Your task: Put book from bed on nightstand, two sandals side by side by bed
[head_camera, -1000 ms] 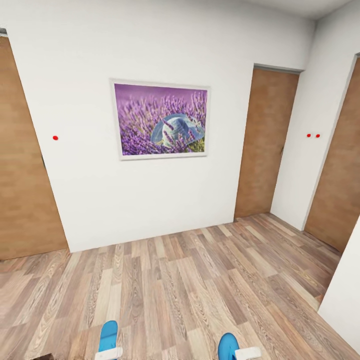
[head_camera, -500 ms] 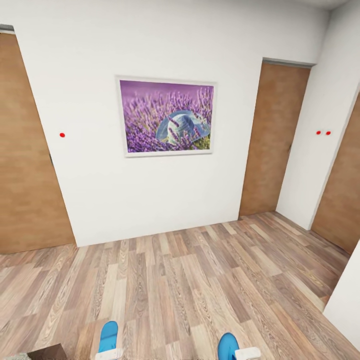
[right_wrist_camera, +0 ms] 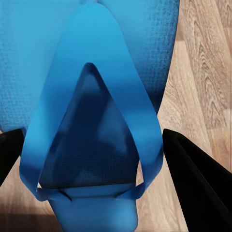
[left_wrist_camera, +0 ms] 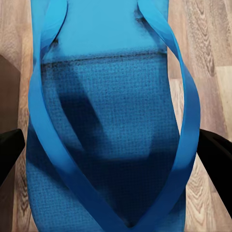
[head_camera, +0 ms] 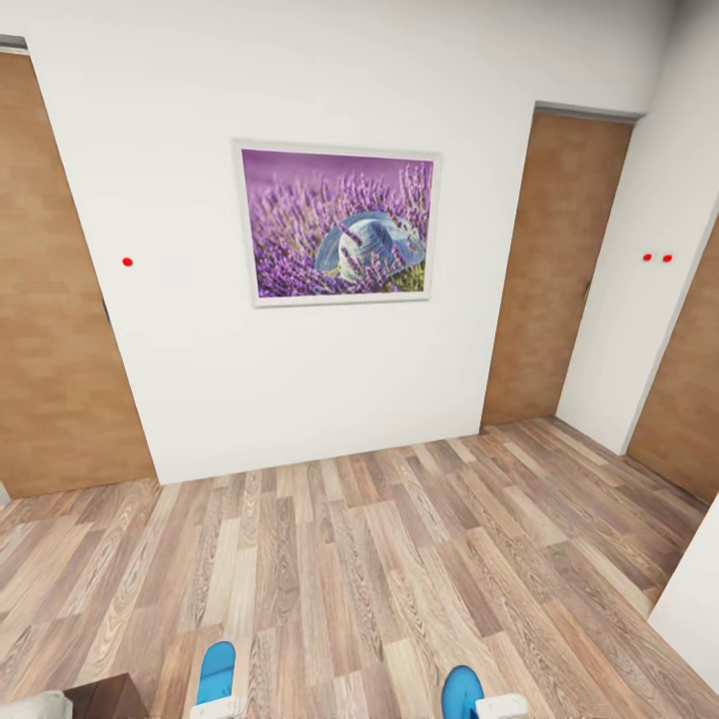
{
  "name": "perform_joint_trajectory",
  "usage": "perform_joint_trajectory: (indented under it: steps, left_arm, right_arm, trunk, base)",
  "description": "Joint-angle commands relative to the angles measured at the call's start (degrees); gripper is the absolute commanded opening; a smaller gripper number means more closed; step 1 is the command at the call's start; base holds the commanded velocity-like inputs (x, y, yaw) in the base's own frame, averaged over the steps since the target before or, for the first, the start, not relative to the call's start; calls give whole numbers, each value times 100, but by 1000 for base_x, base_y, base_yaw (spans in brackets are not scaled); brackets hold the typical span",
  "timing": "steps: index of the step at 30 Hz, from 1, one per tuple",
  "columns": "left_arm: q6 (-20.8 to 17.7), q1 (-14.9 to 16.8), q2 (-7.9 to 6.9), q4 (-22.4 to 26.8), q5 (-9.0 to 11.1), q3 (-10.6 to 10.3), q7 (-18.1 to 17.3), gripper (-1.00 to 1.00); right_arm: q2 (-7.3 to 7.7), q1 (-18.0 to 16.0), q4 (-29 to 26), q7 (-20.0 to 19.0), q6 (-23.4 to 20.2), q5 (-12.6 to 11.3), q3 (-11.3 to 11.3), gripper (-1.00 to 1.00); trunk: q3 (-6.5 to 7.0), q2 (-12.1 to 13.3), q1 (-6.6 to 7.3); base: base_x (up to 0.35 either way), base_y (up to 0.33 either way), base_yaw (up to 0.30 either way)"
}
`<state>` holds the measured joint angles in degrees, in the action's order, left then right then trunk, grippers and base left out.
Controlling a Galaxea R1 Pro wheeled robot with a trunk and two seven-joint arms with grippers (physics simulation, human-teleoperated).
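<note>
Each of my grippers carries one bright blue sandal above the wood-plank floor (head_camera: pixel 379 559). In the head view the left sandal (head_camera: pixel 217 671) and the right sandal (head_camera: pixel 461 691) poke up from the bottom edge. In the left wrist view my left gripper (left_wrist_camera: pixel 113 154) is shut on a sandal (left_wrist_camera: pixel 111 121), with black fingers (left_wrist_camera: pixel 9 150) on both sides of the sole. In the right wrist view my right gripper (right_wrist_camera: pixel 96 159) is shut on the other sandal (right_wrist_camera: pixel 96 72), across its thong strap. The book and most of the nightstand are out of view.
Ahead stands a white wall with a framed lavender picture (head_camera: pixel 340 222). Brown doors stand at the left (head_camera: pixel 55 300), the right (head_camera: pixel 554 270) and the far right (head_camera: pixel 689 399). A white wall corner (head_camera: pixel 694 589) juts in at lower right. A dark brown wooden corner (head_camera: pixel 105 697) shows at bottom left.
The whole head view has shifted, so the camera moved: the picture and doors slid right and up, and the dark brown corner came further into view. Both sandals stay held.
</note>
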<state>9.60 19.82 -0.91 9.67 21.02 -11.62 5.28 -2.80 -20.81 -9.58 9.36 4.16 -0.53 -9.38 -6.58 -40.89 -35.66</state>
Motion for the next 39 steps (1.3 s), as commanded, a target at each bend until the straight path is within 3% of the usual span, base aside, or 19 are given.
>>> perform_joint_trajectory:
  steps: [1, 6, 12, 39]
  left_arm:
    - [16, 4, -3, 0, 42, -51, 23, -100]
    - [16, 4, -3, 0, 42, -51, 24, -100]
    - [16, 4, -2, 0, 42, -51, 24, -100]
    - [16, 6, 1, 0, 42, -51, 21, -100]
  right_arm:
    - [7, -7, 7, 30, 14, -9, -38, -100]
    - [41, -4, 8, 30, 14, -9, -43, -100]
    - [50, -3, 9, 30, 14, -8, -47, -100]
    - [54, -5, 9, 30, 8, -9, -37, -100]
  trunk:
    - [-17, -8, -1]
    - [55, 193, 109]
    - [48, 193, 109]
    - [-182, 193, 109]
  base:
    - [0, 0, 5]
    - [0, 0, 2]
    - [0, 0, 0]
    - [0, 0, 0]
